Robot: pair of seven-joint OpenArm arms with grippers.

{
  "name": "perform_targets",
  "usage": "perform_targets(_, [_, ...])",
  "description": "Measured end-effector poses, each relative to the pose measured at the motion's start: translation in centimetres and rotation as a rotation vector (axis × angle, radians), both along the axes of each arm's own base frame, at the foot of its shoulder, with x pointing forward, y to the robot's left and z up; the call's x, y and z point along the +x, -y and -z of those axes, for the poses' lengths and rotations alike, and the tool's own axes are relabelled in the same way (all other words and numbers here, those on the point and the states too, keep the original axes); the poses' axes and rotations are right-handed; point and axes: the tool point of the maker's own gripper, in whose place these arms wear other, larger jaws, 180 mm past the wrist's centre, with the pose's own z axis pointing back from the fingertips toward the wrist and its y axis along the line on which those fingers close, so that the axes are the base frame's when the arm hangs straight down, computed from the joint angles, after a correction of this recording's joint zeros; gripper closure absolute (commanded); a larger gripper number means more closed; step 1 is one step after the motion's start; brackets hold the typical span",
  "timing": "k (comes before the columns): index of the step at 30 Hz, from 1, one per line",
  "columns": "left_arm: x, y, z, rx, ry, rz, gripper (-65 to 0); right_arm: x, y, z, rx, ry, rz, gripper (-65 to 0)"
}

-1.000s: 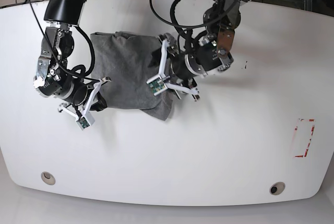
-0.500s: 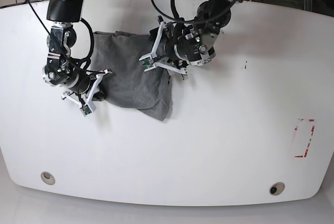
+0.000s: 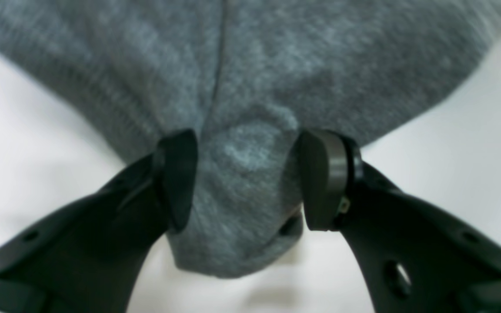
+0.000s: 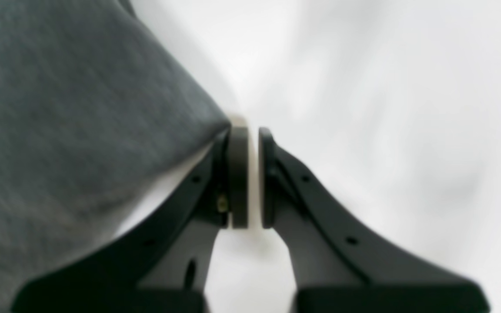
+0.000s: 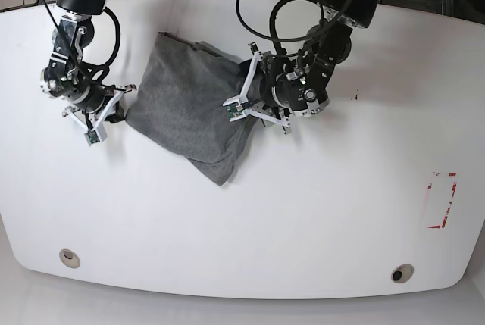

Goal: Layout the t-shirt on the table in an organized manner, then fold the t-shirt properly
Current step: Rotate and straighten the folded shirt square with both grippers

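Note:
The heather-grey t-shirt [image 5: 186,105] lies bunched on the white table [image 5: 318,211], stretched between my two grippers. At the shirt's right side, my left gripper [image 5: 244,96] holds a thick wad of the cloth. In the left wrist view that wad of t-shirt [image 3: 250,65] fills the gap between the pads of the left gripper [image 3: 248,178]. My right gripper [image 5: 121,110] sits at the shirt's left corner. In the right wrist view the t-shirt [image 4: 59,108] tapers to a taut point at the tips of the right gripper [image 4: 252,174], whose jaws are nearly together.
Two round metal grommets [image 5: 70,257] [image 5: 402,273] sit near the table's front edge. A red-and-white sticker [image 5: 442,201] lies at the right. A small dark speck [image 5: 358,95] marks the table right of the left arm. Cables run beyond the far edge.
The right gripper has moved up and to the left in the base view, drawing the shirt's left corner with it. The left gripper has shifted slightly right. The shirt now spans wider between them.

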Motion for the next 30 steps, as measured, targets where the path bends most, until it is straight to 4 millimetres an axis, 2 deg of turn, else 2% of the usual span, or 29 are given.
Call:
perform_targets(5, [1.8,-1.7,-0.5,0.052,0.04,-0.003,-35.1,-2.2,-0.7,0.0,-0.01,-0.004,-0.004,-3.8])
perform_targets(8, [3.2,-3.1,-0.9,0.103,0.069,-0.013,-35.1,-3.1,-2.1,-0.3,-0.004,0.009,-0.013,-3.8])
perform_targets(12, [4.8,-4.0,-1.8,0.126,0.107,-0.018,-35.1,-4.1,-4.4,-1.2,-0.009,-0.001,-0.054,-3.8])
perform_targets(14, [5.5,-4.2,-2.3,0.131,0.124,-0.02,-35.1,-4.0,-4.6,-2.4,-0.023,0.017,-0.05,-3.8])
perform_targets(18, [7.4,-4.2,-4.2,0.129,0.18,-0.022,-35.1,-2.7,-3.2,-6.1,-0.082,0.096,0.005,-3.8])
perform_targets(20, [8.3,-4.2,-5.4,0.123,0.218,-0.024,-35.1,-2.3,-2.8,-7.0,-0.114,0.095,0.015,-3.8])
perform_targets(23, [9.0,-3.7,-7.6,0.099,0.284,-0.022,-35.1,-1.1,-3.4,-8.0,-0.105,0.111,0.011,-3.8])
perform_targets(25, [8.9,-3.1,-8.5,0.081,0.31,-0.014,-35.1,-0.2,-4.0,-8.4,-0.09,0.129,0.004,-3.8])
perform_targets(27, [7.9,-2.5,-8.5,0.07,0.303,-0.014,-35.1,0.7,-4.5,-8.6,-0.06,0.148,0.005,-3.8])
perform_targets(30, [6.0,-1.2,-7.6,0.044,0.261,-0.009,-35.1,1.2,-4.9,-7.2,-0.034,0.105,0.012,-3.8])
